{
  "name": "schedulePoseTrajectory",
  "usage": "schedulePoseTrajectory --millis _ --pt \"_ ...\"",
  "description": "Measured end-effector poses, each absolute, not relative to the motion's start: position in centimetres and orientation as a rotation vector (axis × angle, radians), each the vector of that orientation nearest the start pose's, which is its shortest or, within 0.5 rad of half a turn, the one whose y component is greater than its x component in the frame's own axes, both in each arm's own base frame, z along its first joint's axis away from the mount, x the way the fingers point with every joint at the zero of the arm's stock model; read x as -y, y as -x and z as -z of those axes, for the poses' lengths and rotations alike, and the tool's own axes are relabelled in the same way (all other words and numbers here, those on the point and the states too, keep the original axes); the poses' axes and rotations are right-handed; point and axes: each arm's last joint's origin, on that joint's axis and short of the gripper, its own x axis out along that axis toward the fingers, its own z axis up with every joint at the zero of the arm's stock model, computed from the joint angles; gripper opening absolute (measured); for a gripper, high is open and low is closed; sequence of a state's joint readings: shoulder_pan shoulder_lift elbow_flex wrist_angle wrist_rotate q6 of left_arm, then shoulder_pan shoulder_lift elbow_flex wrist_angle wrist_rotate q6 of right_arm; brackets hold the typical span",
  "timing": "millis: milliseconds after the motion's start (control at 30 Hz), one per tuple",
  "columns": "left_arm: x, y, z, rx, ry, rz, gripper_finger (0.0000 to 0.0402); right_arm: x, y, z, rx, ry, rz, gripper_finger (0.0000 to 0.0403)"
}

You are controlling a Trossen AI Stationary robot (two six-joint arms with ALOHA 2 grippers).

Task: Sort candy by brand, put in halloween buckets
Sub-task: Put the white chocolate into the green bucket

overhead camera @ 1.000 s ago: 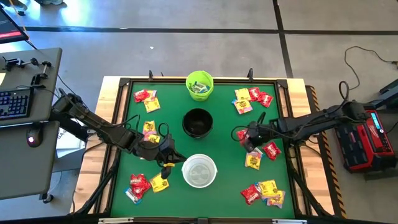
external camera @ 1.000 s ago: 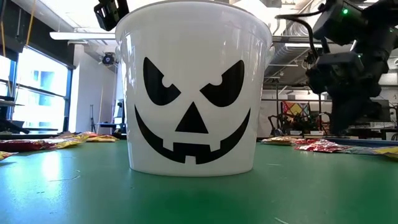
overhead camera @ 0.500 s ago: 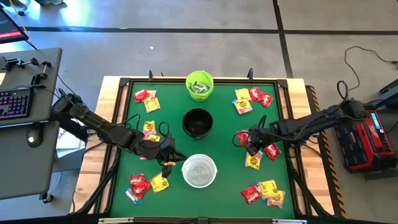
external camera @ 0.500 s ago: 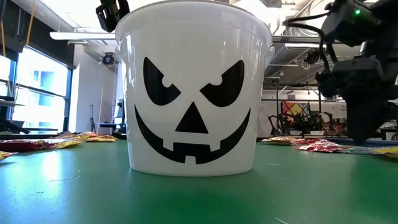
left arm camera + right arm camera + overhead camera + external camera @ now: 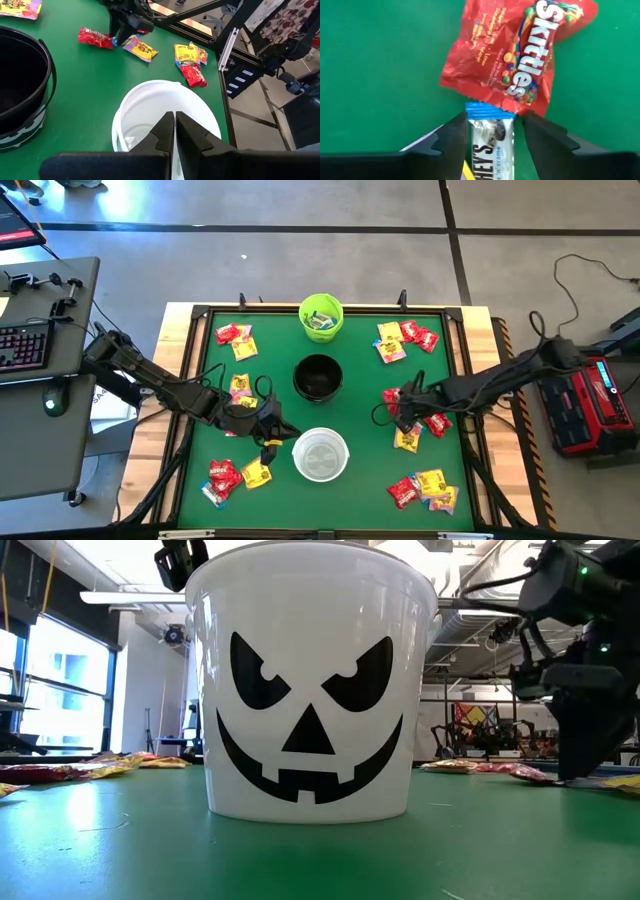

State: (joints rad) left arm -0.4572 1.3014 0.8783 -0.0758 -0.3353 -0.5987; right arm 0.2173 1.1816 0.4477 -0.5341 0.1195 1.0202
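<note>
Three halloween buckets stand in a row down the table's middle: green (image 5: 321, 317) at the far edge, black (image 5: 318, 377), and white (image 5: 320, 454) with a black face (image 5: 310, 680). My left gripper (image 5: 174, 125) is shut and holds nothing. It hangs over the white bucket's left rim (image 5: 150, 107). At the right of the table, my right gripper (image 5: 492, 132) is open and points down. Its fingers stand on either side of a blue-white candy packet (image 5: 490, 145) lying on the green mat. A red candy packet (image 5: 520, 55) lies just beyond that one.
Heaps of red and yellow candy lie at the far left (image 5: 235, 338), far right (image 5: 405, 338), near left (image 5: 235, 475) and near right (image 5: 425, 488). More packets lie beside my left arm (image 5: 240, 387) and around my right gripper (image 5: 407, 440). A black frame (image 5: 190, 310) borders the mat.
My right gripper has gone down and toward the table's near edge, tipping to point more steeply at the packets on the mat. My left gripper has kept still over the white bucket.
</note>
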Motion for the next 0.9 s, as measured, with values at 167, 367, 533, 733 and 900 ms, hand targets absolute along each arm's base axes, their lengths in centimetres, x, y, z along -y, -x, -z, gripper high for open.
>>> schedulePoseTrajectory --millis 167,367,533,733,900 --pt "11.6 -25.7 -26.8 -0.464 0.398 -0.027 0.0007 -3.4 -16.8 -13.3 -1.173 -0.681 0.563 0.0120" --pt "11.4 -25.8 -26.8 -0.458 0.399 -0.038 0.0007 -3.6 -16.8 -13.3 -1.204 -0.733 0.524 0.0015" --pt "10.9 -26.0 -26.8 -0.454 0.405 -0.057 0.0007 -3.7 -17.1 -14.2 -1.254 -0.727 0.510 0.0012" --pt "10.3 -26.3 -26.8 -0.443 0.414 -0.080 0.0007 -4.0 -18.2 -16.7 -1.254 -0.684 0.477 0.0002" --pt "9.9 -26.4 -26.9 -0.439 0.418 -0.095 0.0007 -4.0 -19.1 -19.1 -1.227 -0.648 0.481 0.0001"
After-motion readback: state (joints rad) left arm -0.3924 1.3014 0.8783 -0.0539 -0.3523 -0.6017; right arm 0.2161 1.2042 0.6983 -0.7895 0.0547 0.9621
